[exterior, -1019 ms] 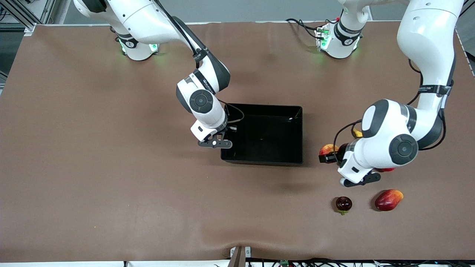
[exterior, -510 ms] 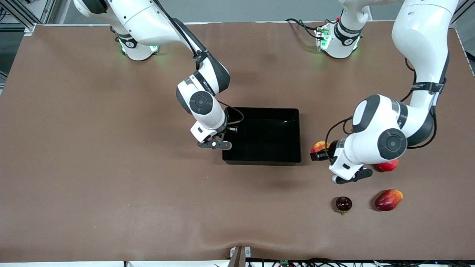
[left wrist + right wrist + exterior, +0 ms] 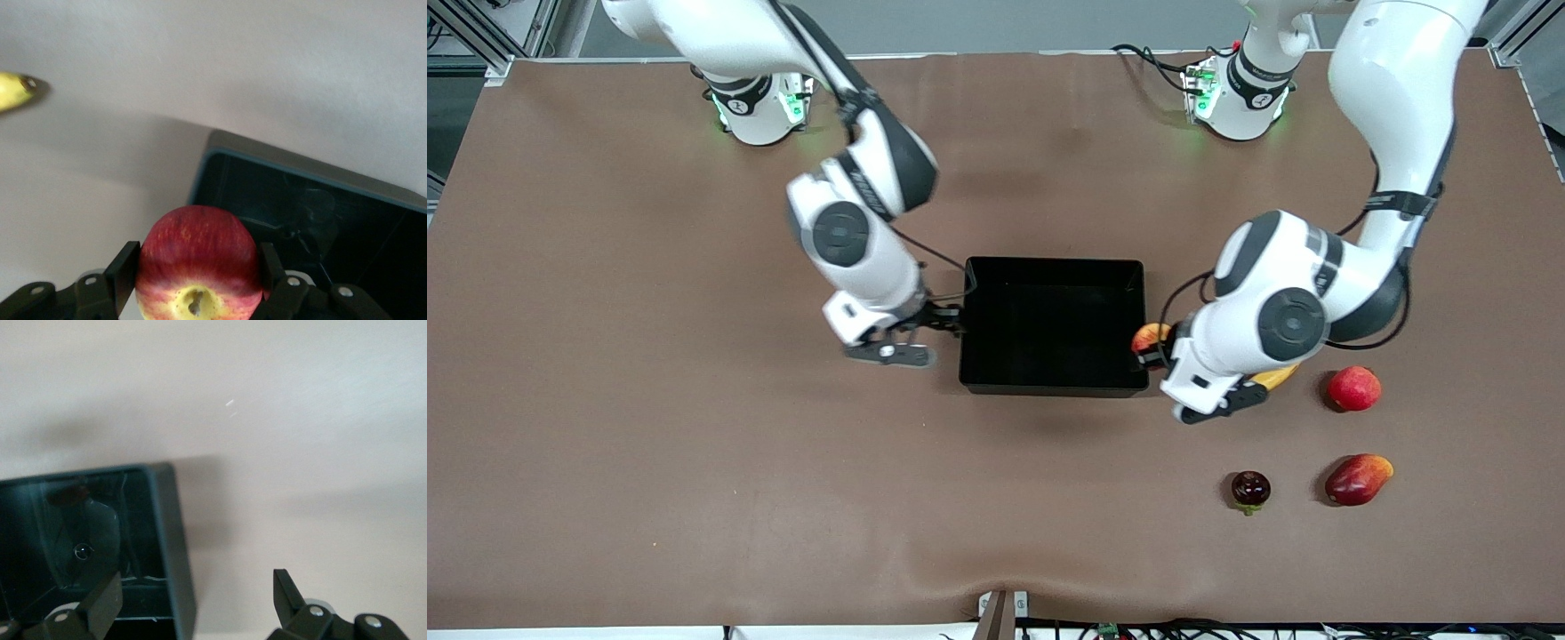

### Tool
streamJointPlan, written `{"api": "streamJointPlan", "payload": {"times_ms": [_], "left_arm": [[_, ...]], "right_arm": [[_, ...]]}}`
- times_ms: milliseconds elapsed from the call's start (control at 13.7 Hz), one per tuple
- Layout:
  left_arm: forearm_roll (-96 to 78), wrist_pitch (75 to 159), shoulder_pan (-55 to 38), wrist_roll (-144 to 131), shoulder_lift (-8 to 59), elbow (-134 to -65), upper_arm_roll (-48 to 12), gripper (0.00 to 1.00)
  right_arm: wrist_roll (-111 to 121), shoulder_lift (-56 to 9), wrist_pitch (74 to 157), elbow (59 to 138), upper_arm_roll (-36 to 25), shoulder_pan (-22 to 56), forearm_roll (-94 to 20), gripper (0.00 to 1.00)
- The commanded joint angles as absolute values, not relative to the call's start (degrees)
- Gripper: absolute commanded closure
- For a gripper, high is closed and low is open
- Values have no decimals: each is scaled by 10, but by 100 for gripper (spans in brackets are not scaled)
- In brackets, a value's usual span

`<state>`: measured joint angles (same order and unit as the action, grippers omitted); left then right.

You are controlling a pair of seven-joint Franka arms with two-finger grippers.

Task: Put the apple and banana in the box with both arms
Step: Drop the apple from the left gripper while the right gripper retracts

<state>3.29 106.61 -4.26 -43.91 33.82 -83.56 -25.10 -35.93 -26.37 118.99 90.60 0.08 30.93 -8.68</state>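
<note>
Left gripper (image 3: 1154,348) up in the air over the box (image 3: 1054,384) wall at the left arm's end, fingers (image 3: 123,277) clamped on either side of the apple (image 3: 199,263). Apple held stem dimple toward the wrist camera (red on top, pale yellow round the dimple), showing in the front view as a red-yellow bit (image 3: 1147,336) right at the box edge. Not in the box yet, by the wrist view: box corner (image 3: 220,143) just ahead of the fruit, black floor past it. Right gripper (image 3: 945,322) up in the air over the box wall toward the right arm's end, fingers (image 3: 100,603) spread apart, nothing between them; one finger over the box interior (image 3: 67,533), the other (image 3: 287,590) over bare table (image 3: 300,453), wall between. Banana (image 3: 1273,377) flat on the table (image 3: 694,444) near the box at the left arm's end, mostly hidden under the left arm in the front view; only its yellow end with the dark tip (image 3: 13,90) visible from the left wrist. Box itself holding no fruit. Elsewhere at the left arm's end: deeper red round fruit (image 3: 1353,388) beside the banana, elongated red-orange fruit (image 3: 1358,479) and small dark maroon fruit (image 3: 1250,490) nearer the front camera.
</note>
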Motion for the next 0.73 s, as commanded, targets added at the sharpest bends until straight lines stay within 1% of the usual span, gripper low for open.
{"api": "streamJointPlan", "payload": {"times_ms": [0,73,437,655], "left_arm": [[43,1065,-59,-482,316,-871,-250,100],[43,1073,-67,-499,313,-888,-250,100],[43,1192,-78,-557,298,-996,-252,100],[43,1248,-97,-594,305,-1032,-252,100]], "right_arm": [[-288,-214,1136,922,10,239,-82,0],[-259,-201,1118,922,10,217,-82,0],[-119,-154,1050,922,11,103,-82,0],[-44,-126,1020,923,11,48,-83,0]]}}
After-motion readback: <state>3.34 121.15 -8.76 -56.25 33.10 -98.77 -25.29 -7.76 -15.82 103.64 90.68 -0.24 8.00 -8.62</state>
